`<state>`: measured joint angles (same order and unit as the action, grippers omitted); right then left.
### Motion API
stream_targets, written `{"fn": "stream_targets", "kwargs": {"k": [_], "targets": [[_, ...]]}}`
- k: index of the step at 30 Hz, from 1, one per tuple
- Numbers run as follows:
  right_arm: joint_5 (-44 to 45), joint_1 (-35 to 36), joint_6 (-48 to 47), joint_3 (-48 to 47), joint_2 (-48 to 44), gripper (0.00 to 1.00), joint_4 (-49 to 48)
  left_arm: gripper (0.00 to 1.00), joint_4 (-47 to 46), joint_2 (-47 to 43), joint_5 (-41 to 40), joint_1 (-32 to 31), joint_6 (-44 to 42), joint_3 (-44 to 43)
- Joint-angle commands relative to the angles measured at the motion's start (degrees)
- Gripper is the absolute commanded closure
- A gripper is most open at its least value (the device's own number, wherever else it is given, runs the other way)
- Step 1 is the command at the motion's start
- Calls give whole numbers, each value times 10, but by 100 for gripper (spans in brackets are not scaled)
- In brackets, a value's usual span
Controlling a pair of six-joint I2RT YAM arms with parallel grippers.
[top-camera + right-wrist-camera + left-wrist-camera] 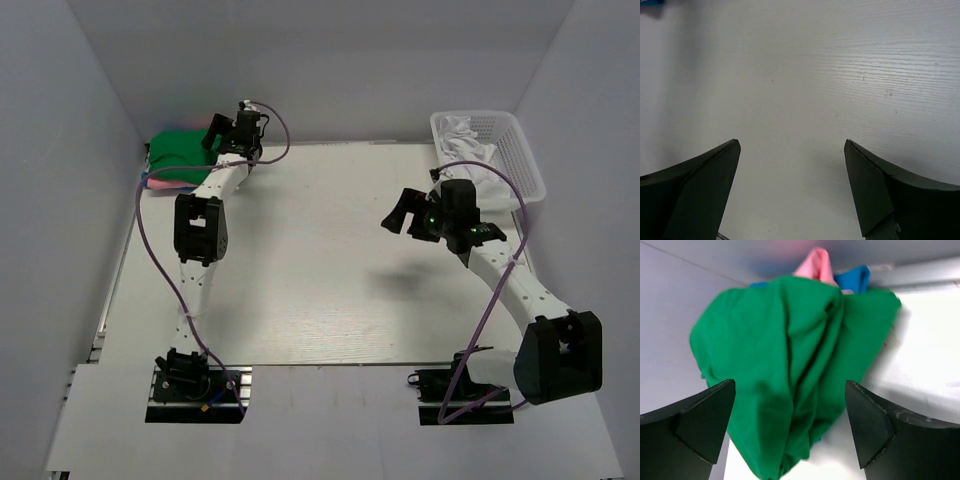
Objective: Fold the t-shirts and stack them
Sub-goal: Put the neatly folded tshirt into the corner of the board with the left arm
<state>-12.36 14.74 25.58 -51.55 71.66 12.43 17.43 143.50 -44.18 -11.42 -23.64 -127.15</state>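
A bright green t-shirt lies rumpled on top of a pile in the far left corner. A pink t-shirt shows at the pile's edge under it. In the left wrist view the green shirt fills the middle, with pink and blue cloth behind it. My left gripper is open and empty at the right end of the green shirt, and it also shows in the left wrist view. My right gripper is open and empty above bare table. A white shirt lies in the basket.
A white plastic mesh basket stands at the far right corner. White walls close in the table on the left, back and right. The arms' bases sit at the near edge.
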Motion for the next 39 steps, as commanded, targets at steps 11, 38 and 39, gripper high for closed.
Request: {"fn": "stream_targets", "kwargs": {"k": [11,38,39], "targets": [[-13,-2,-5,-42,28,10,-2,0,-79,55,-5,3,-45,-49],[-106,-1,4,-76,123,10,-16,100,-106,62,-71,59,48,-123],[-116,-1,9,-79,128,10,-15,100,-106,62,-71,64,55,-123]]}}
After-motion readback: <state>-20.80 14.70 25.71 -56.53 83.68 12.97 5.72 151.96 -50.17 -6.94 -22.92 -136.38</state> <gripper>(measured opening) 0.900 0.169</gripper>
